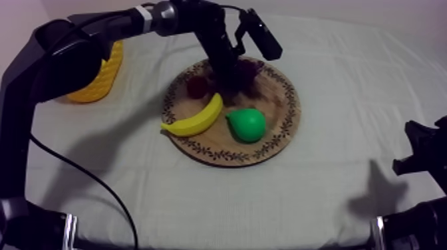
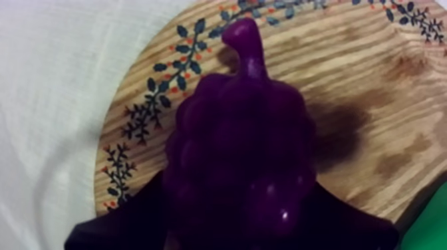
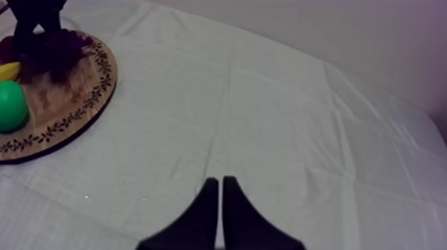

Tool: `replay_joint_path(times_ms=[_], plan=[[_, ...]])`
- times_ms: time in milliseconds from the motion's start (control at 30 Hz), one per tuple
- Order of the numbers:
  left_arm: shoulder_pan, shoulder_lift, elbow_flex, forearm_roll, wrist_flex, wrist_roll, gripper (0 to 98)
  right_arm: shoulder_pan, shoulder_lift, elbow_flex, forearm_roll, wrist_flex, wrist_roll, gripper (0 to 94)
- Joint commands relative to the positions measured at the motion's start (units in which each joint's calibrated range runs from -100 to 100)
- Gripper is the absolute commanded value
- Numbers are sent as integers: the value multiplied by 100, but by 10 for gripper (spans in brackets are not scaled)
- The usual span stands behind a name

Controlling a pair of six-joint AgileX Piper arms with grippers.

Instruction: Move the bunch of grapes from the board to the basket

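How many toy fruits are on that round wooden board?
4: the banana at the near left, the pear beside it, the small red fruit behind the banana, and the bunch of grapes at the back under the left gripper. It may hide more.

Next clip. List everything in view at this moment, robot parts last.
wooden board: 1, brown, patterned rim, mid-table
bunch of grapes: 1, purple, board's far side
small red fruit: 1, red, beside grapes
banana: 1, yellow, on board
pear: 1, green, beside banana
basket: 1, yellow, left of board
cloth: 1, grey-white, over table
left end effector: 1, black, at grapes
right end effector: 1, black, shut, over cloth
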Motion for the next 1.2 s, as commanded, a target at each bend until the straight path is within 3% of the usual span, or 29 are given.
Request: replay_joint_path(times_ms=[0, 167, 300, 467, 667, 1033, 1167], plan=[[0, -25, 30, 0, -30, 5, 333, 1, -1, 4, 0, 2, 0, 2], [49, -302, 380, -115, -409, 102, 310, 1, -1, 4, 0, 2, 0, 2], [159, -791, 935, -380, -907, 346, 315, 1, -1, 4, 0, 2, 0, 2], [261, -1593, 1659, -713, -1316, 927, 349, 1, -1, 4, 0, 2, 0, 2], [311, -2515, 2287, -870, -1519, 1618, 374, 1, -1, 4, 0, 2, 0, 2], [477, -4274, 3391, -1696, -1167, 3402, 399, 1, -1, 4, 0, 2, 0, 2], [388, -4926, 3724, -1805, -1044, 3691, 407, 1, -1, 4, 0, 2, 0, 2]])
